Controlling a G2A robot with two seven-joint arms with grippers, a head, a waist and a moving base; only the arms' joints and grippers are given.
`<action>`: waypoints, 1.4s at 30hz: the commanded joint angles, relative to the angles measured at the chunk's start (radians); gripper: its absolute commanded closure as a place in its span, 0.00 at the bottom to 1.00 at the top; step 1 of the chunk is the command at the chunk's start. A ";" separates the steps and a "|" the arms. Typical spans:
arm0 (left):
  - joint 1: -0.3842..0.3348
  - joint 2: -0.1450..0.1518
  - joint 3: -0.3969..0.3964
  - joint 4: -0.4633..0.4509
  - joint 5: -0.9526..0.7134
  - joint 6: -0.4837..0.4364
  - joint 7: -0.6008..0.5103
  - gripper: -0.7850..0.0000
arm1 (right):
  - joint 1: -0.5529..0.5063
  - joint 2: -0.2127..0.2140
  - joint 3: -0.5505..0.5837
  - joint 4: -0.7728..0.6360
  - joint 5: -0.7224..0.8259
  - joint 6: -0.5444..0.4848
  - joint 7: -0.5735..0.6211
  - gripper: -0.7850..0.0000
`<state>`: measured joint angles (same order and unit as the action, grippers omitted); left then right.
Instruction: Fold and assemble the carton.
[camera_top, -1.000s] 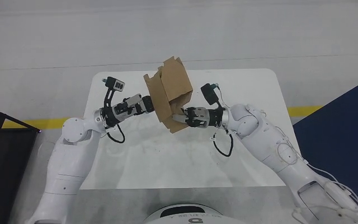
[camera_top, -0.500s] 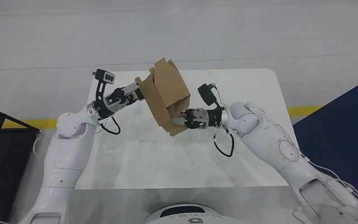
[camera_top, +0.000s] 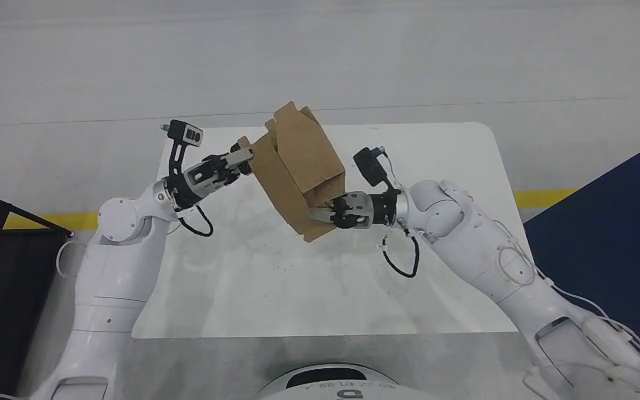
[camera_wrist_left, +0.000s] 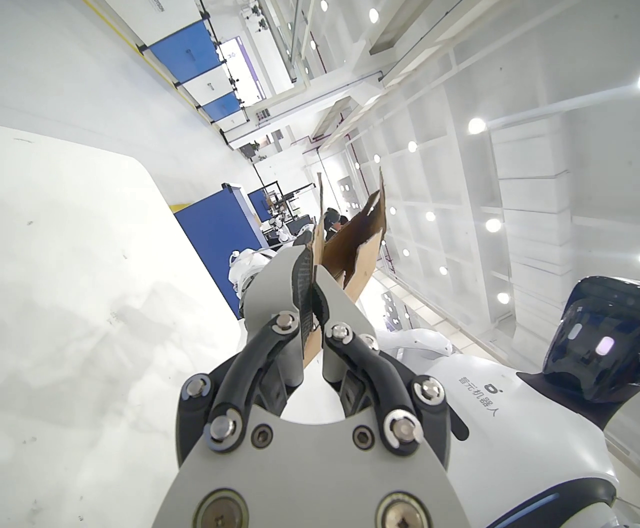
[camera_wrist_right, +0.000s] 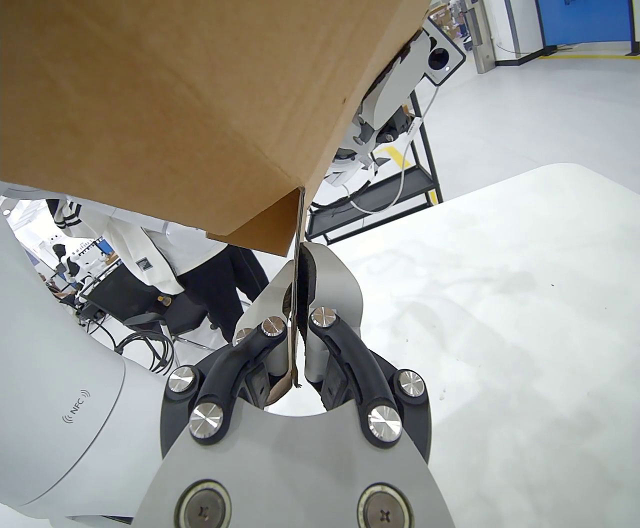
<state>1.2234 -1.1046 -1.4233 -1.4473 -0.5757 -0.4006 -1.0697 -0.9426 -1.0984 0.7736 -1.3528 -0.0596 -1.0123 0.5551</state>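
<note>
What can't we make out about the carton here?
Top view: whether the carton touches the table; its own body hides the underside.
Left wrist view: flap state; the carton is edge-on, and the left hand covers the pinched edge.
Right wrist view: most of the carton, cut off by the frame edge; the right hand hides the gripped flap.

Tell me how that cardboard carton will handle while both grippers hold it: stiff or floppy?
Probably light: the carton hangs above the table from thin edges pinched by the left gripper and right gripper. Panels look stiff, but creases likely hinge, so it may skew.
</note>
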 joint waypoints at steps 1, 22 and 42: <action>0.001 0.001 -0.002 -0.004 0.019 -0.007 0.010 1.00 | 0.001 -0.002 -0.002 0.006 -0.008 0.000 -0.008 1.00; 0.122 0.031 -0.094 -0.258 0.580 -0.110 0.260 1.00 | -0.197 0.054 0.310 -0.152 -0.441 0.149 -0.332 0.00; 0.148 0.035 -0.058 -0.325 0.660 -0.016 0.343 1.00 | -0.115 0.001 0.110 -0.234 -0.511 0.206 -0.206 0.00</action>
<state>1.3733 -1.0698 -1.4831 -1.7727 0.0893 -0.4249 -0.7244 -1.0579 -1.0962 0.8889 -1.5822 -0.5670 -0.8036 0.3462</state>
